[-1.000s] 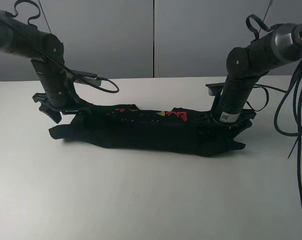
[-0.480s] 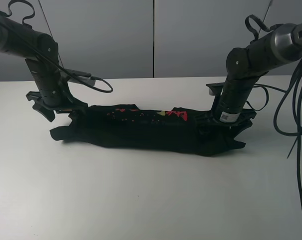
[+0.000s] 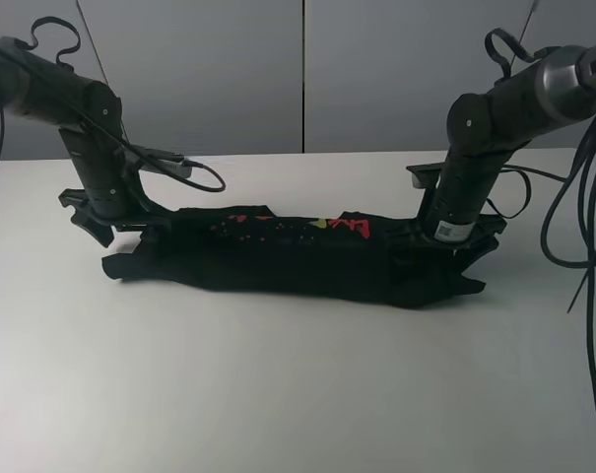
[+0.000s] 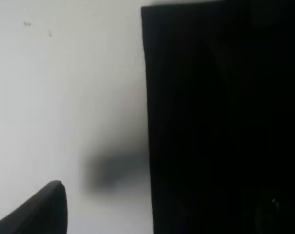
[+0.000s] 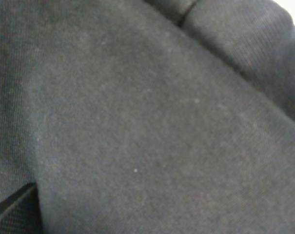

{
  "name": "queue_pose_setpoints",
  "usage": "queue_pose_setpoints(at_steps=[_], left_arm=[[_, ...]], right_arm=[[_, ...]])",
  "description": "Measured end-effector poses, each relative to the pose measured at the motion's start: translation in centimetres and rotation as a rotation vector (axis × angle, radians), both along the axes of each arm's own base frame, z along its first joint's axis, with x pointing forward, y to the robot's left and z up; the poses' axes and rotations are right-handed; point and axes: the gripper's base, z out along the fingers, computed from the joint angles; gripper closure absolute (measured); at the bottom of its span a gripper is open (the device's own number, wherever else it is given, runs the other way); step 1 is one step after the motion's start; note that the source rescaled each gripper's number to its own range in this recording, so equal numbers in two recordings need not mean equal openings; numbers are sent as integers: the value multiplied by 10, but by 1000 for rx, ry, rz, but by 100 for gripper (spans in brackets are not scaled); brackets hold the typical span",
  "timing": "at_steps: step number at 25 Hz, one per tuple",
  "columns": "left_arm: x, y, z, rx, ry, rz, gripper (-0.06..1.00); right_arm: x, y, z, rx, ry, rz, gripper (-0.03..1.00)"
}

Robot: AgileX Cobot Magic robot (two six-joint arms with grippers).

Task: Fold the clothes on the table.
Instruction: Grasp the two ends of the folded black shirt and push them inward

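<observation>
Across the middle of the white table (image 3: pixel 278 394), black T-shirt (image 3: pixel 278 261) lying in a long narrow band. At its left end, left gripper (image 3: pixel 110 219), jaws wide apart; down on its right end, right gripper (image 3: pixel 447 246), jaws wide too.

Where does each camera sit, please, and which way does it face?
Exterior high: mounted high, looking down across the white table at the black T-shirt; the left arm and right arm show at its ends.
Left wrist: on the left arm, looking down at bare table beside dark cloth, probably the T-shirt; one jaw tip shows.
Right wrist: on the right arm, close against the T-shirt, whose cloth fills the picture; a dark sliver may be a jaw.
Shared: exterior and right wrist both show the T-shirt.
</observation>
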Motion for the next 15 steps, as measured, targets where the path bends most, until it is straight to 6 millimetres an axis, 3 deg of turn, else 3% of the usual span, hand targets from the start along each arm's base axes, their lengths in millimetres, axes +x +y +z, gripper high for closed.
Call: queue_pose_setpoints(at_steps=[5,11,15], left_arm=[[0,0,-1,-1,1,1,-5],[0,0,-1,-3,1,3,-5],[0,0,-1,-4,2,3,-5]], right_arm=[[-4,-2,19,-7,-11,26,-3],[-10,-4,57,0,-60,-12,-3],[-11,-6,66,-15,-68,-57,-3]])
